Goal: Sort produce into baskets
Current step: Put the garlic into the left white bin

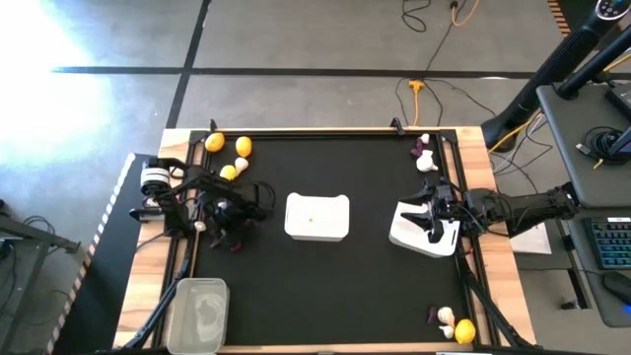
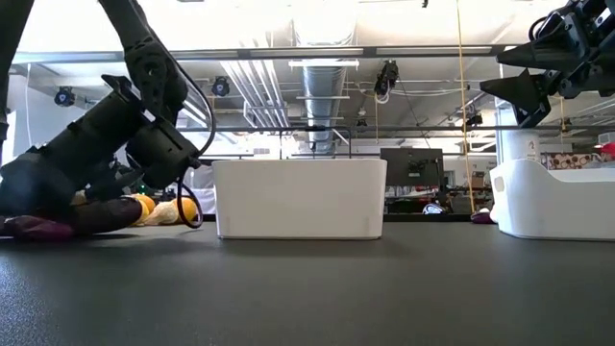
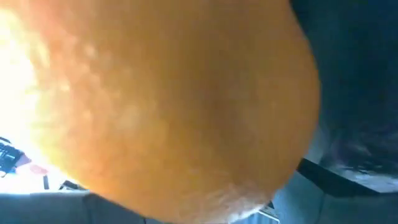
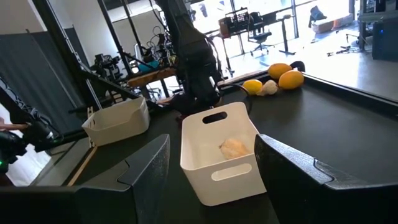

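My left gripper is low over the mat at the table's left, beside a dark purple vegetable and a garlic bulb. A yellow-orange lemon fills the left wrist view; the gripper hides it from above. My right gripper is open and empty above the right white tray, also seen in the low view. The centre white tray holds one garlic bulb. The clear tub stands at the near left.
Three lemons and a garlic bulb lie at the far left. Garlic and a purple piece lie at the far right. A purple piece, garlic and a lemon lie at the near right.
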You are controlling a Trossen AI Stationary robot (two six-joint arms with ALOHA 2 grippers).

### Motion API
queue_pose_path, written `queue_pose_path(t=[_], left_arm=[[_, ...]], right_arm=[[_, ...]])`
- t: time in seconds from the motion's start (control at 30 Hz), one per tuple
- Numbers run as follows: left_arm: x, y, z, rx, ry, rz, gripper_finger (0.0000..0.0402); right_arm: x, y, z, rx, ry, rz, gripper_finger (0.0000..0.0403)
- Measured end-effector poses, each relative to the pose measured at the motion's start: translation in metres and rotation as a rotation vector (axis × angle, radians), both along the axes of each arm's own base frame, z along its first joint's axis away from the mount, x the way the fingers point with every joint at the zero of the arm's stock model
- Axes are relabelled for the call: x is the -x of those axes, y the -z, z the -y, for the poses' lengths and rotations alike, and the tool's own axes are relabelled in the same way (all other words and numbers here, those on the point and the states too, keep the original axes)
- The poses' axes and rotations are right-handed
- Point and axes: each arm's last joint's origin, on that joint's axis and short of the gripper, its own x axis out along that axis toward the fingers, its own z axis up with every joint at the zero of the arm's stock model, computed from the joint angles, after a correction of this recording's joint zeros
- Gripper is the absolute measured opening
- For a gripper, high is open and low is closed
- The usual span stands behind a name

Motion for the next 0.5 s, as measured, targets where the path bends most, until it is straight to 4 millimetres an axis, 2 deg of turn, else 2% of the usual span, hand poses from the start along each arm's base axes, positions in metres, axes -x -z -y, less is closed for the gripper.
queue_pose_path(t=[0.13, 0.27, 0.5], left_arm=[[-0.005, -0.009, 0.001, 0.073, 0.004, -0.018, 0.0196], [-0.006, -0.025, -0.001, 0.028, 0.059, -0.091, 0.0186], [0.004, -0.040, 0.002, -0.016, -0.014, -0.009, 0.0182]], right_arm=[[0.000, 0.000, 0.000, 0.000, 0.000, 0.000, 0.0228], [0.000, 0.000, 0.000, 0.000, 0.000, 0.000, 0.0228], [0.000, 0.000, 0.000, 0.000, 0.000, 0.000, 0.0228]])
